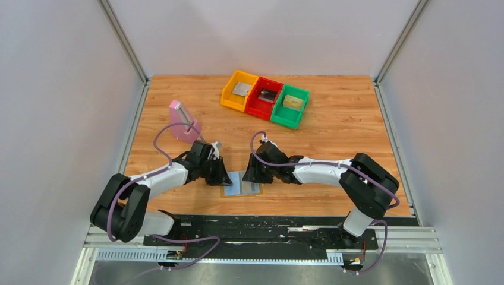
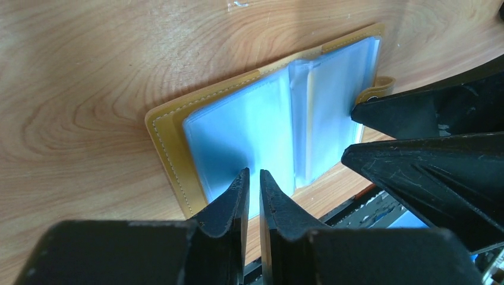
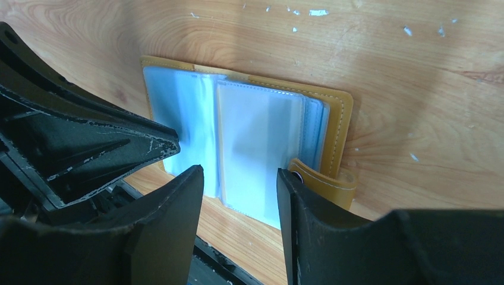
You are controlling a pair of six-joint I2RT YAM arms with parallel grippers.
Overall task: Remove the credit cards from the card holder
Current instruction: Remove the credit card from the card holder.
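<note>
From above and behind we look down on the whole table (image 1: 345, 124), while our two wrist cameras peer close at the same open card holder (image 2: 267, 119) from opposite sides.

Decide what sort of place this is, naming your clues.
Probably a robotics lab test cell: left arm and right arm mounted on a metal frame at the front edge of a wooden table, plain grey walls enclosing it, three coloured bins.

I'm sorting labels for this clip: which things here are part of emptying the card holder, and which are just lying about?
Job: card holder, lying open; silver-grey card; dark grey card; golden card; left end effector; right end effector.
Lying about: pink block; coloured bins, each only holding one card.
</note>
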